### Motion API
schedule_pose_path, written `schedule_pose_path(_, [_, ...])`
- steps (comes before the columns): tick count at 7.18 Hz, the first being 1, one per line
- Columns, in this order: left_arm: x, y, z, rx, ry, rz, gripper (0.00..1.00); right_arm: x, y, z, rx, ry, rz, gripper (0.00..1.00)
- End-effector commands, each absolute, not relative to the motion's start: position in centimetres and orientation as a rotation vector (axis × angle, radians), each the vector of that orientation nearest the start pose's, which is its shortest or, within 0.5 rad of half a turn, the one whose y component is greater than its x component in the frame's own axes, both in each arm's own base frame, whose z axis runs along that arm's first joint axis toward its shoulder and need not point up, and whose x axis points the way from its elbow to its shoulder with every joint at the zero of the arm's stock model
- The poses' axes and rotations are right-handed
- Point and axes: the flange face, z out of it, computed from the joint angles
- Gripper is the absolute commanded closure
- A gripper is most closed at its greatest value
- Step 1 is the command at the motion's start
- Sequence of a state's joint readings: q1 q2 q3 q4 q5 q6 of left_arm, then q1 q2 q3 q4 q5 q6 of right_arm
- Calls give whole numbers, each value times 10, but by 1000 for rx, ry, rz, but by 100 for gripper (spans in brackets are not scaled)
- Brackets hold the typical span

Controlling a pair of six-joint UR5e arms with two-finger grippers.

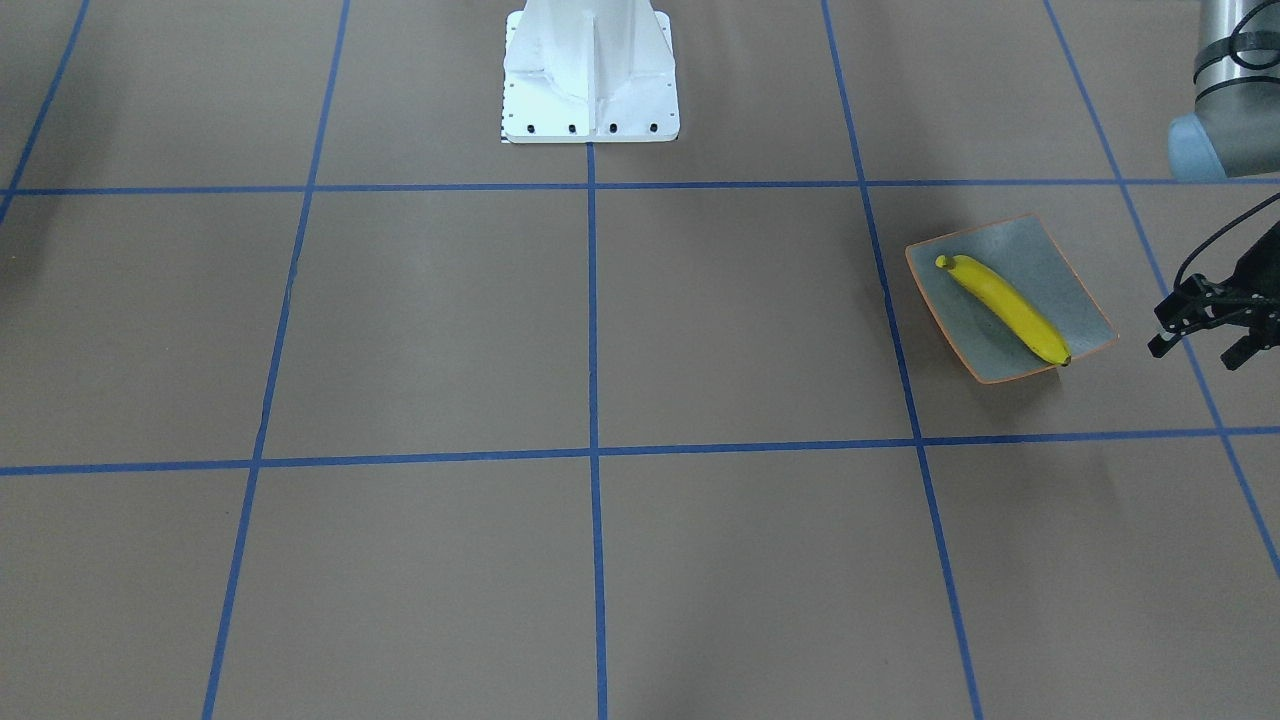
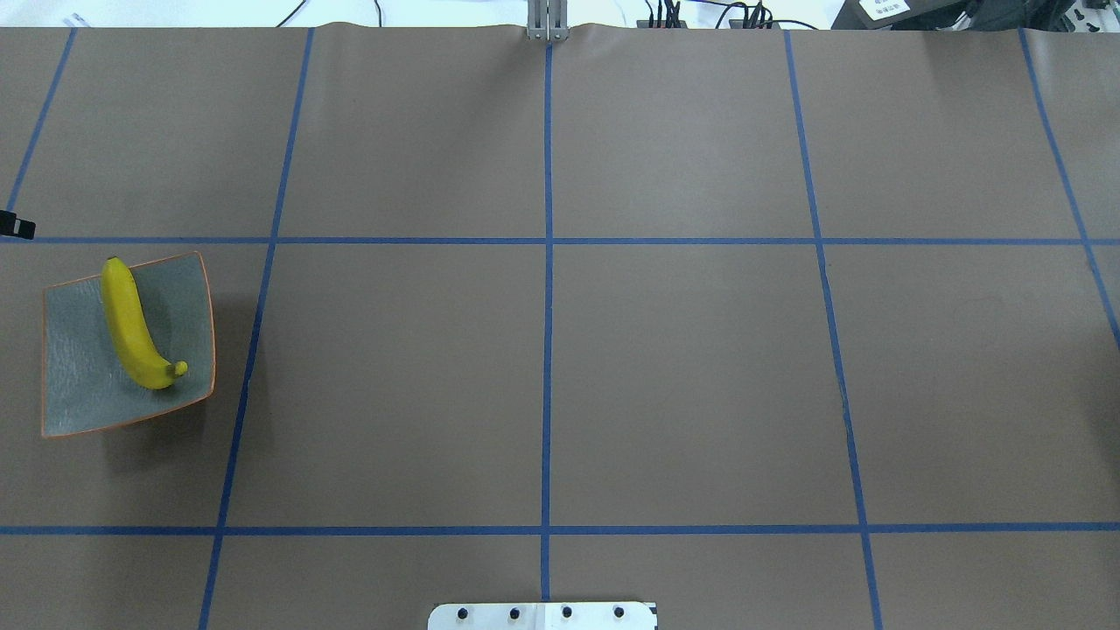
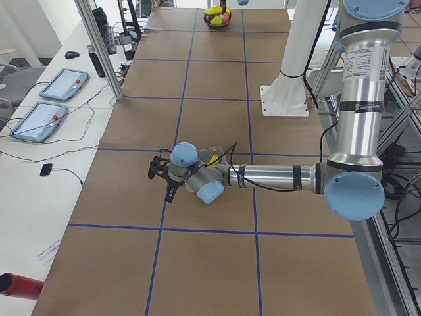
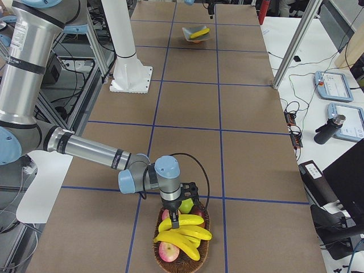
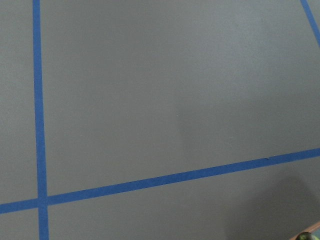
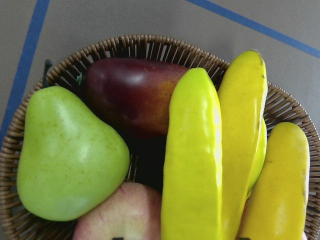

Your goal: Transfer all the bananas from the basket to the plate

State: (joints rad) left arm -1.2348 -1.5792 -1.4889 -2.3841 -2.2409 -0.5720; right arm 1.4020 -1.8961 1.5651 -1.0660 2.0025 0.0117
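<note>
Nearest, in the wicker basket (image 6: 150, 45): bananas (image 6: 192, 160) heaped beside a green pear (image 6: 70, 155) and an apple (image 6: 120, 212), right gripper (image 4: 173, 219) close over them, partly open, whether closing or not impossible to tell. Farther off, one banana (image 1: 1003, 308) lying diagonally on the plate (image 1: 1065, 268), left gripper (image 1: 1197, 352) just beside it, jaws apart, empty.

On the brown bench (image 2: 682, 376), marked into squares by blue tape lines (image 2: 548, 350), the grey-green plate (image 2: 79, 385) with its thin orange rim sits far to the left. One yellow banana (image 2: 131, 324) lies in it, running from near to far, its stem end toward the near right and its other tip touching the plate's far rim. A white bolted base plate (image 2: 542, 616) shows at the near edge in the middle, a metal post (image 2: 547, 22) and cables (image 2: 700, 13) stand at the far edge, and a small black part (image 2: 17, 228) pokes in at the left edge, just beyond the plate.
</note>
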Motion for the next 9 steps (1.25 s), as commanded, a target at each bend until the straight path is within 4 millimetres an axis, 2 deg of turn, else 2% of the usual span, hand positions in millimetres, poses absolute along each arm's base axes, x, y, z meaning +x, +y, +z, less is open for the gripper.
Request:
schedule_pose_path(1, [105, -516, 604, 360, 886, 27, 4, 33, -359, 766, 133, -441, -207, 100])
schedule_pose_path(2, [105, -516, 602, 363, 888, 27, 4, 44, -359, 768, 153, -404, -243, 100])
schedule_pose_path(4, [106, -521, 596, 360, 898, 4, 4, 77, -370, 753, 219, -399, -254, 100])
schedule_pose_path(5, [106, -522, 591, 351, 908, -28, 4, 80, -370, 750, 227, -424, -244, 100])
schedule_pose_path(6, [106, -521, 593, 350, 905, -29, 4, 77, -378, 742, 222, -467, -224, 100])
schedule_pose_path(8, [106, -521, 593, 351, 906, -30, 4, 73, -405, 708, 230, -520, -82, 100])
schedule_pose_path(9, [106, -521, 592, 351, 908, -28, 4, 69, -419, 693, 237, -569, -86, 100])
